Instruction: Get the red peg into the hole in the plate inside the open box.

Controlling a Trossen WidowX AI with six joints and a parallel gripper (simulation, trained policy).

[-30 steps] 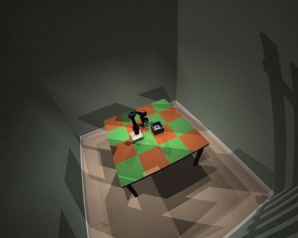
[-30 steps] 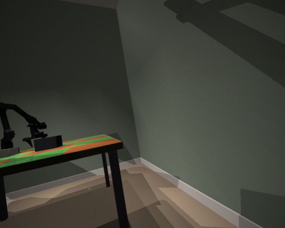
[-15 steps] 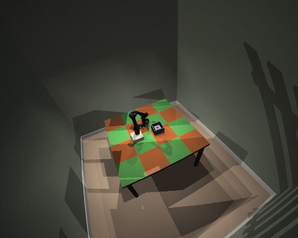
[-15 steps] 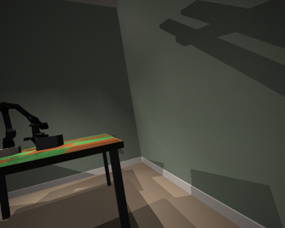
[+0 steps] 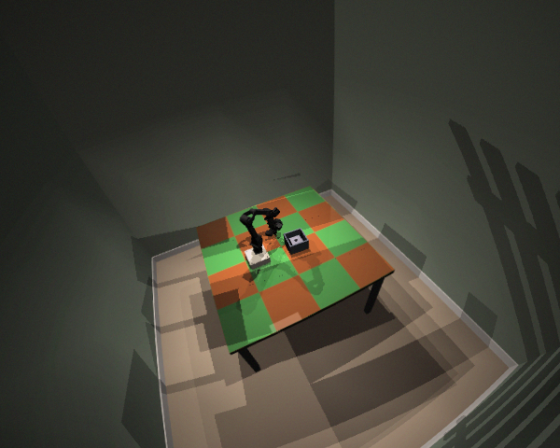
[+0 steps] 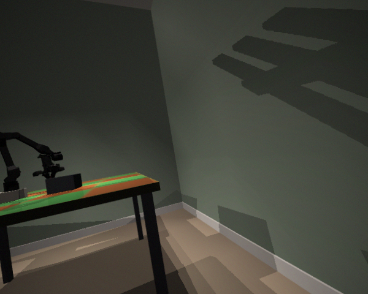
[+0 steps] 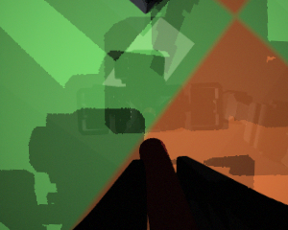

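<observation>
My gripper is shut on the red peg. The peg looks dark red and stands between the two black fingertips in the wrist view, its rounded end reaching past them; its lower part is hidden between the fingers. The peg cannot be made out in the top and exterior views. The open dark box stands beside the gripper, which is low over the table on the arm's base side, outside the box. A light plate with a dark hole shows at the bottom of the box. One corner of the box shows at the wrist view's top edge.
The table has a green and orange checkered top. The arm's white base stands to the left of the box in the top view. Shadows of the arm fall across the table.
</observation>
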